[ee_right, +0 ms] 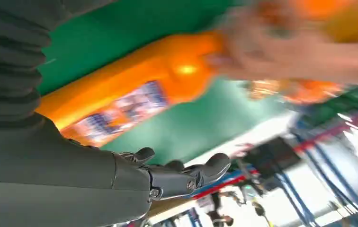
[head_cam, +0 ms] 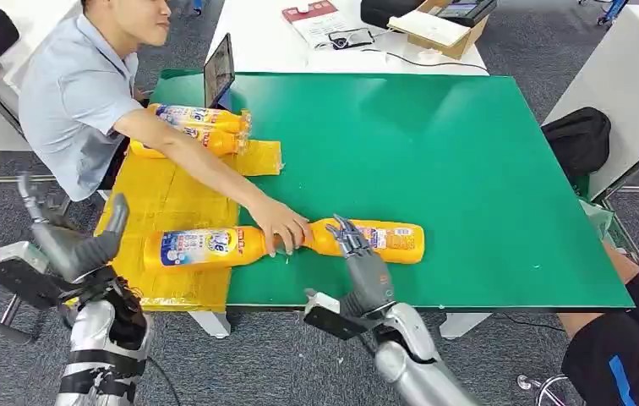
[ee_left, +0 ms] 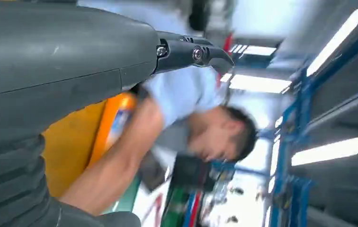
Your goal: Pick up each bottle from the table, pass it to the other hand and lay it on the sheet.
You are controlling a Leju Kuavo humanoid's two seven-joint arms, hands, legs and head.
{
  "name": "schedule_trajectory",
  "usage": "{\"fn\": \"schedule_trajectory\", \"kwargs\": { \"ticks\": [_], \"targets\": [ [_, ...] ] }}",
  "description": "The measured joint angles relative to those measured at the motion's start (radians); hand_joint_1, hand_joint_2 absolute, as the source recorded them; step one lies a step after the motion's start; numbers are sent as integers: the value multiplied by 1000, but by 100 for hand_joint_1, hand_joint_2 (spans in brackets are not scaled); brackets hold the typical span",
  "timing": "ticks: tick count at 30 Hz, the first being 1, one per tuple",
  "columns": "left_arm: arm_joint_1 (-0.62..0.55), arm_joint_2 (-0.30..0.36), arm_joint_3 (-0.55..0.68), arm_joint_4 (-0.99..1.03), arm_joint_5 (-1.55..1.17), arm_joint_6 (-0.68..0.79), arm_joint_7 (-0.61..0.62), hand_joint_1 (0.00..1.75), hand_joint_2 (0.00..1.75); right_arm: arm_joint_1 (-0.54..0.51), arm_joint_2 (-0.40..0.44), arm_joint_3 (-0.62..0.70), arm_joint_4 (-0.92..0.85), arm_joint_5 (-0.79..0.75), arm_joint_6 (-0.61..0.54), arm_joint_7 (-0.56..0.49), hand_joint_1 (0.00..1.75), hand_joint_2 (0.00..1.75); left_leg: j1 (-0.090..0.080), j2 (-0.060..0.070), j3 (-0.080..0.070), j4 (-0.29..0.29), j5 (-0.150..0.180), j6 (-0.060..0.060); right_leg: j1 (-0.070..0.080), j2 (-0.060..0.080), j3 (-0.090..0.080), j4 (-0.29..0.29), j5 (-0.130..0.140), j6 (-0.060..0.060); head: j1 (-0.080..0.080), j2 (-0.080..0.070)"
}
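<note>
Raised beside the sheet (head_cam: 164,203) bearing three bottles, left hand (head_cam: 67,237) is moving empty with fingers apart, while right hand (head_cam: 358,254), fingers spread, is reaching over the remaining bottle (head_cam: 375,239) as a person's hand (head_cam: 281,227) is gripping its neck.

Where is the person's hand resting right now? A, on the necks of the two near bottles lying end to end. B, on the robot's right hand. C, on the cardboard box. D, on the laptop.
A: the person's hand covers where the two near bottles meet.
</note>
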State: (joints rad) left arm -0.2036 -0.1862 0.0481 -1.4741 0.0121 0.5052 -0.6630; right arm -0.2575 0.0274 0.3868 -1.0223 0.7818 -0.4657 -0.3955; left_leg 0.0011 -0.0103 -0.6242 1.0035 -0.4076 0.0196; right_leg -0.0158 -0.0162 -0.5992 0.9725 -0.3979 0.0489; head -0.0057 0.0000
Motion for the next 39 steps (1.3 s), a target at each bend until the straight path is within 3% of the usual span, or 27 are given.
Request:
{"fn": "schedule_trajectory", "kwargs": {
  "ticks": [11, 30, 39],
  "targets": [
    [55, -4, -50, -107, -47, 38, 56, 0, 175, -51, -52, -42, 129, 131, 22, 83, 0, 175, 0, 0, 0, 0, 0, 0, 0, 0, 0, 0, 0, 0, 0, 0],
    [53, -5, -125, -112, -63, 21, 73, 0, 175, -241, -31, -26, 339, 287, -39, 161, 0, 175, 0, 1, 0, 0, 0, 0, 0, 0, 0, 0, 1, 1, 0, 0],
    [54, -3, -124, -104, -73, -28, 146, 0, 175, -304, -29, -13, 425, 298, 177, 290, 0, 175, 0, 2, 2, 0, 0, 0, 0, 1, 0, 0, 1, 1, 0, 0]
  ]
}}
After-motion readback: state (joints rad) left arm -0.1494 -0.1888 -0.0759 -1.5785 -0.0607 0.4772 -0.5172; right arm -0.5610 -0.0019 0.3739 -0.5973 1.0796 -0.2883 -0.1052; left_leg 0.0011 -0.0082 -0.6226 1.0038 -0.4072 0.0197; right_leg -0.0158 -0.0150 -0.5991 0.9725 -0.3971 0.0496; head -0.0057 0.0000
